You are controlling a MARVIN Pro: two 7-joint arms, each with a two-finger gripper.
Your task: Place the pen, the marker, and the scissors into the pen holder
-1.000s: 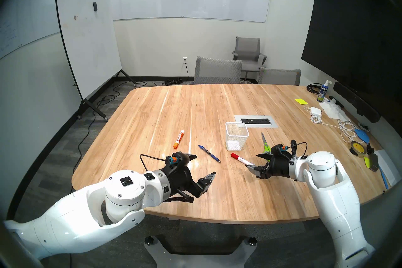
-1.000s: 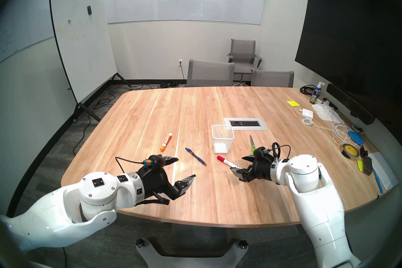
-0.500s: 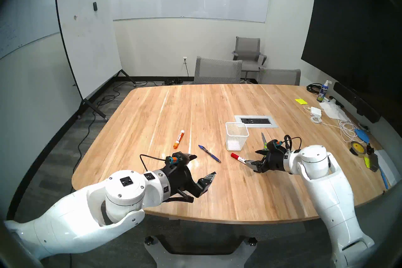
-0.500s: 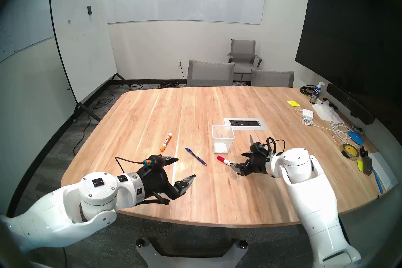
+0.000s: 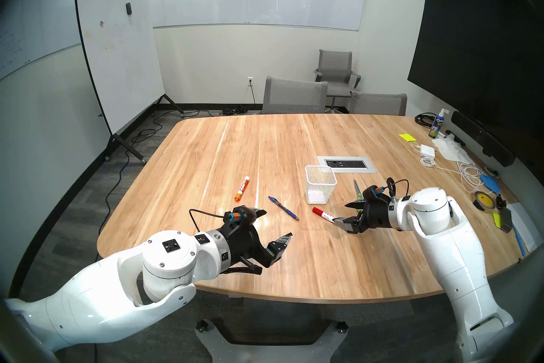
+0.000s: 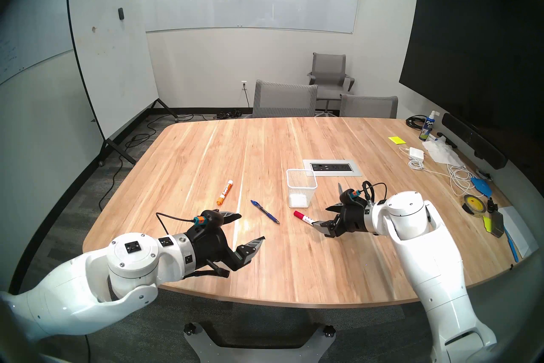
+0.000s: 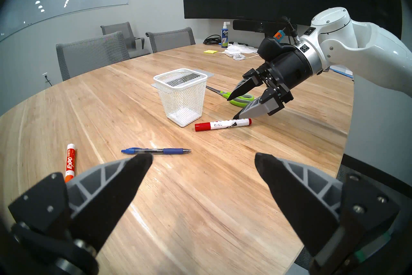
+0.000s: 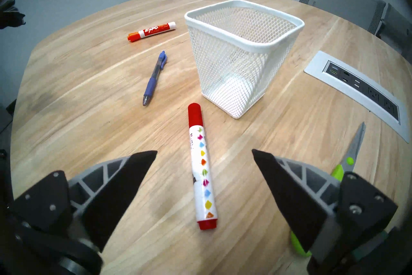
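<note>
A white mesh pen holder point(image 5: 320, 185) stands upright right of the table's middle. Just in front of it lies a red-capped marker point(image 8: 202, 167), and my right gripper point(image 8: 204, 152) hovers open low over the marker's rear half, one finger on each side. The green-handled scissors point(image 7: 236, 97) lie on the table right of the holder, partly behind that gripper. A blue pen point(image 5: 283, 207) lies left of the red marker, and an orange-capped marker point(image 5: 241, 188) lies further left. My left gripper point(image 5: 278, 223) hangs open and empty, near the pen's tip end.
A grey power outlet panel point(image 5: 346, 164) is set into the table behind the holder. Along the right edge lie a white charger point(image 5: 427, 151) with cables, a tape roll point(image 5: 482, 199) and a spray bottle point(image 5: 437, 123). Grey chairs stand at the far side.
The right arm has moved forward and to the left, bringing its open fingers around the red-capped marker's rear end. The left arm has not moved.
</note>
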